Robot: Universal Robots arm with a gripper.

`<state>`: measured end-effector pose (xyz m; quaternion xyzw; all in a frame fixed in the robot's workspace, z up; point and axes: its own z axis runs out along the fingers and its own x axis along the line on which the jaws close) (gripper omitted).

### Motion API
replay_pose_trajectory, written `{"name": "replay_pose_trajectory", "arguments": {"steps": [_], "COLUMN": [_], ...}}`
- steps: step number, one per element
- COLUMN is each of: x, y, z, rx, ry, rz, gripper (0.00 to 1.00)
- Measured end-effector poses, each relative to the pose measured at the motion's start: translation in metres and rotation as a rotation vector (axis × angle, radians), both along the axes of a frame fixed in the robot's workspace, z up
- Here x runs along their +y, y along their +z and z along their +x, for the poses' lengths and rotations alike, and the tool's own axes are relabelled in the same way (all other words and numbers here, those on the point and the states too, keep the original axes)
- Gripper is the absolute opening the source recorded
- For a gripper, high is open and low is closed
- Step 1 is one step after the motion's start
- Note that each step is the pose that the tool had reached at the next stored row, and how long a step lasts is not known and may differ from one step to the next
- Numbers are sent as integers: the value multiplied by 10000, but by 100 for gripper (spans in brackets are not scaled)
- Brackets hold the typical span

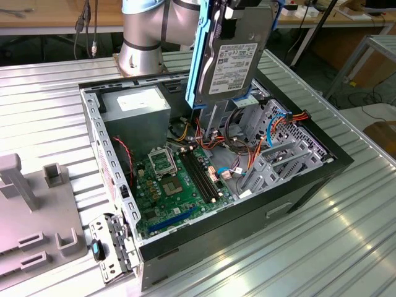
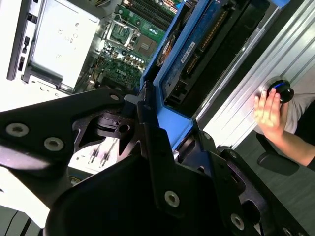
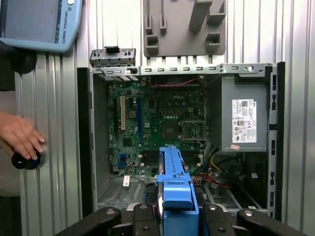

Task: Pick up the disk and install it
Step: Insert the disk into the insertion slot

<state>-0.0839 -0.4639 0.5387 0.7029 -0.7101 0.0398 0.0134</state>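
Note:
The disk [image 1: 238,55] is a dark grey hard drive in a bright blue caddy rail. It hangs upright above the back of the open computer case [image 1: 309,179], over the cables and the grey drive cage [image 1: 275,158]. My gripper [image 3: 178,216] is shut on the disk from above, with a black finger [image 3: 142,216] on each side. In the first wrist view the disk [image 3: 177,189] shows edge-on over the case's interior. In the second wrist view the disk [image 2: 197,54] slants away from the gripper's black frame.
The case holds a green motherboard [image 1: 176,179], a grey power supply [image 1: 136,111] and orange and red cables [image 1: 291,117]. A grey fixture plate [image 1: 31,216] lies at the exterior view's left. A person's hand [image 3: 19,137] rests on a black knob beside the case, below a teach pendant [image 3: 39,22].

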Motion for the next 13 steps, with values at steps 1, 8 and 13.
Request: {"name": "replay_pose_trajectory", "arguments": {"steps": [1,8,13], "x": [0,0,0], "y": [-1,-3,-6], "z": [7,63,102], "rx": [1,1,1], "ry": [0,0,0], "rz": [-1,-1,-1], "gripper": [37,37,37]}}
